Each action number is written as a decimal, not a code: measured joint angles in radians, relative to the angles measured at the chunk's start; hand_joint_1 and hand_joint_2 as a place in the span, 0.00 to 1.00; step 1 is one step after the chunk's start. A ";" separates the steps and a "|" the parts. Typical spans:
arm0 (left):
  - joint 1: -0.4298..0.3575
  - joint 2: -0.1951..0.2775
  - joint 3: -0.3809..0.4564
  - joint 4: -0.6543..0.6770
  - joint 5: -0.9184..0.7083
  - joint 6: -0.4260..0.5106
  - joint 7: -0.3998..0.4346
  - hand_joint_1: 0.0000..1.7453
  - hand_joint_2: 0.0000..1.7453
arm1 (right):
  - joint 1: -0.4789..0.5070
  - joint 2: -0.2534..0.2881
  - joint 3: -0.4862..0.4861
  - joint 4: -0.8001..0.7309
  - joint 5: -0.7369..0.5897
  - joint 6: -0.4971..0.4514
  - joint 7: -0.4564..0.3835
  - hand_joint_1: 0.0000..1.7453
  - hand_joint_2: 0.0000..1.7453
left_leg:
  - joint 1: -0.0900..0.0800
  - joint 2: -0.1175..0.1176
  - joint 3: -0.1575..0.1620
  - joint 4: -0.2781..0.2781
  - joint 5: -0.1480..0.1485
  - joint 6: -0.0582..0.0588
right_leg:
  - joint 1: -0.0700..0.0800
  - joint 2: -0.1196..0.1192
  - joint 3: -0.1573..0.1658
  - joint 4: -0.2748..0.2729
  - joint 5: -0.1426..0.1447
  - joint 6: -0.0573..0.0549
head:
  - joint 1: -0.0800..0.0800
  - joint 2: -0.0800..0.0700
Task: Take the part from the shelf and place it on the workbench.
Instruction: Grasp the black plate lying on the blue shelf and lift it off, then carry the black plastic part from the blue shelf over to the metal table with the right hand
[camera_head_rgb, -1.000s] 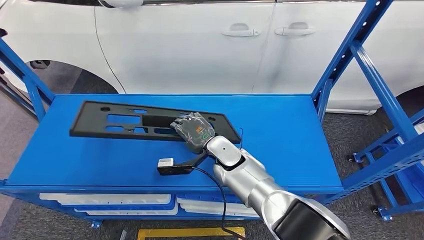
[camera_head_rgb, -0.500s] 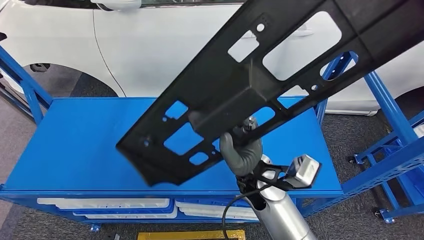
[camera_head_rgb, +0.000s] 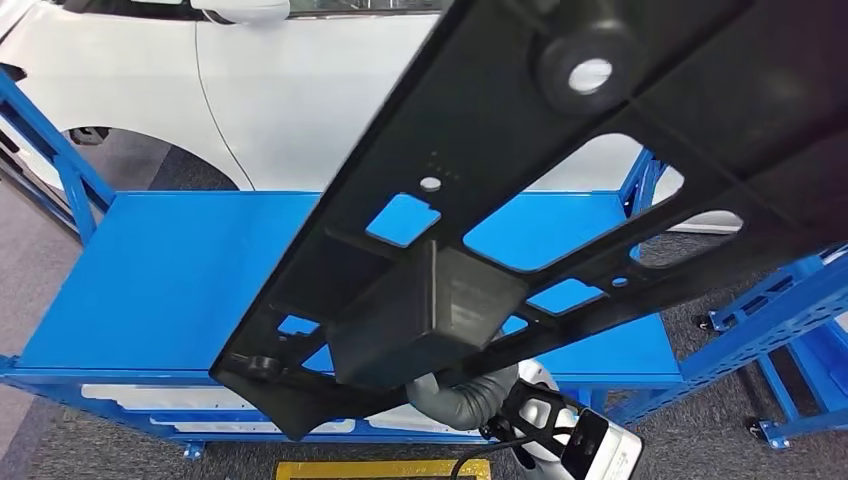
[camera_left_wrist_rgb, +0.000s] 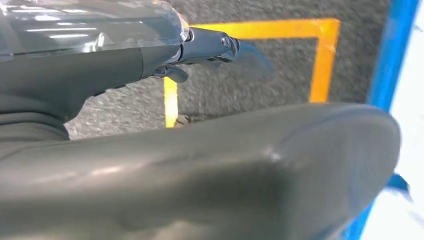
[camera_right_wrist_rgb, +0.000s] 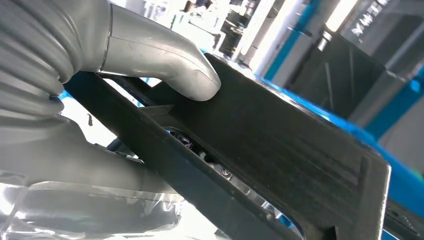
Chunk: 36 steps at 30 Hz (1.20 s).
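Note:
The long black plastic part (camera_head_rgb: 560, 170) with several cut-outs is lifted off the blue shelf (camera_head_rgb: 160, 290) and tilts up close to the head camera, running from lower left to upper right. My right hand (camera_head_rgb: 470, 400) grips it from beneath near its boxy middle section. In the right wrist view the thumb (camera_right_wrist_rgb: 165, 60) presses on the part's flat face (camera_right_wrist_rgb: 280, 145) and the fingers are hidden behind it. My left hand (camera_left_wrist_rgb: 200, 170) hangs over the floor, its thumb large in the left wrist view and a dark finger (camera_left_wrist_rgb: 215, 45) extended, holding nothing.
A white car (camera_head_rgb: 300, 90) stands behind the shelf. Blue uprights (camera_head_rgb: 50, 150) frame the shelf on both sides, and another blue rack (camera_head_rgb: 790, 320) is at the right. White trays (camera_head_rgb: 150, 398) lie on the lower level. Yellow floor tape (camera_left_wrist_rgb: 325, 55) marks the grey carpet.
My right hand has lifted the part from the shelf top and swung it up toward the camera. The part now looms larger and covers more of the head view.

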 joint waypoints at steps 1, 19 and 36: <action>0.002 0.000 0.001 0.000 0.000 0.000 0.000 0.00 0.00 | 0.004 -0.005 0.003 -0.006 0.008 -0.006 0.000 1.00 1.00 | 0.002 0.002 -0.003 -0.004 0.009 0.006 | 0.000 0.000 -0.004 0.005 -0.007 0.006 | 0.000 0.000; 0.013 0.002 0.021 0.001 -0.009 -0.017 0.026 0.00 0.00 | 0.025 -0.065 0.013 -0.028 0.058 -0.071 0.000 1.00 1.00 | 0.006 0.007 -0.131 0.051 0.063 -0.013 | -0.011 0.001 0.108 -0.004 -0.104 0.000 | 0.000 0.000; 0.015 0.012 0.028 0.001 -0.017 0.006 0.045 0.00 0.00 | 0.043 -0.123 0.013 -0.051 0.079 -0.087 0.000 1.00 1.00 | 0.003 0.015 0.020 -0.036 0.017 0.025 | -0.009 -0.001 -0.078 0.133 -0.111 0.024 | 0.000 0.000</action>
